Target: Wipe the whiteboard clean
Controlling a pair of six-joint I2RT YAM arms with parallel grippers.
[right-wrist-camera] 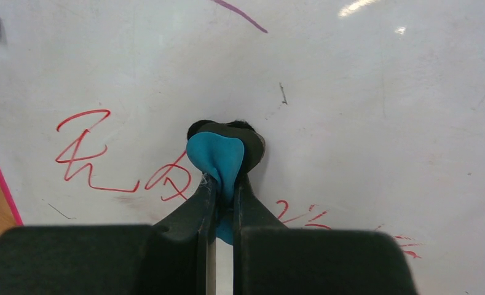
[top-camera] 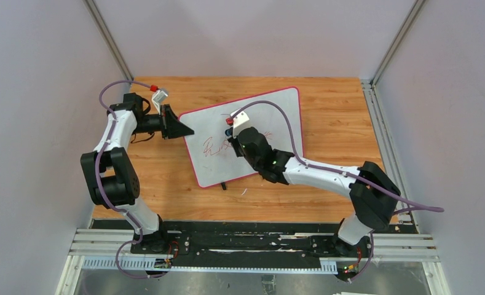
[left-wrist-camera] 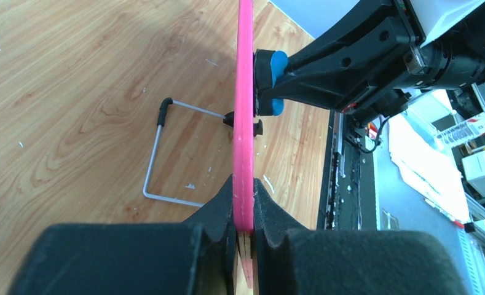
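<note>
On the wooden table [top-camera: 332, 110], the whiteboard [top-camera: 270, 117] stands propped on its wire stand [left-wrist-camera: 157, 166], one edge pinched in the left jaws. The right jaws pinch a blue eraser [right-wrist-camera: 218, 157] against its face; a hard push could twist the board free, leaving red writing [right-wrist-camera: 86, 153].

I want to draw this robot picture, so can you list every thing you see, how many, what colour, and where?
whiteboard: one, white with a pink rim, middle of the table
writing: several scribbles, red, on the whiteboard's face
eraser: one, blue, pressed against the whiteboard by the writing
wire stand: one, grey with a black tip, behind the whiteboard
table: one, light brown wood, under everything
left arm, right arm: two, white and black, near edge
left pincer: one, black, shut on the whiteboard's rim
right pincer: one, black, shut on the eraser
</note>
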